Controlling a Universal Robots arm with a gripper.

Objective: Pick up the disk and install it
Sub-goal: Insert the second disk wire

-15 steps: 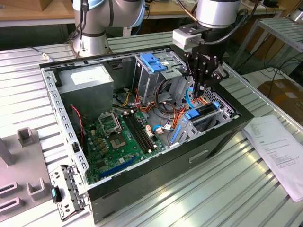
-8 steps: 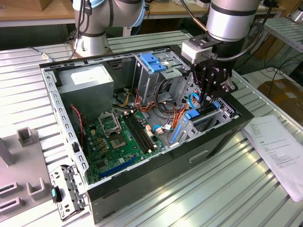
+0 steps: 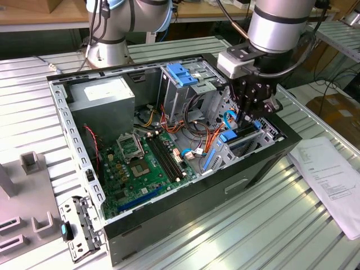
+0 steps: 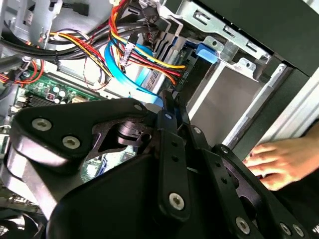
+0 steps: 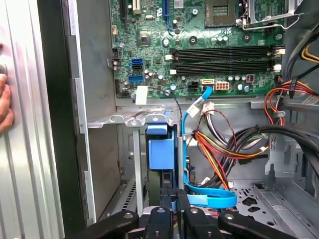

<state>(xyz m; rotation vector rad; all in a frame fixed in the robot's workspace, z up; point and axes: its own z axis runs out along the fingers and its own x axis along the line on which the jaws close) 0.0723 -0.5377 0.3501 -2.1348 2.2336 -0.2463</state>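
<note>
Item: disk (image 5: pixel 160 149), standing on edge in the drive bay at the case's (image 3: pixel 256 169) corner, on the exterior view's right; light-blue rail end showing.
Holder: gripper (image 5: pixel 173 196), its fingers (image 5: pixel 166 196) drawn close and pinching the disk's edge from above.
Handling (a judgement): rigid metal body, moderately heavy, smooth faces apt to slip; shock-sensitive. Best taken by the plastic rails or narrow edges, not the label face.
Neighbours: blue cable (image 5: pixel 209 199) and coloured wires (image 5: pixel 224 149) just beside the bay; motherboard (image 5: pixel 199 45) farther in.
Also present: a hand (image 4: pixel 279 162) resting on the table beside the case.
</note>
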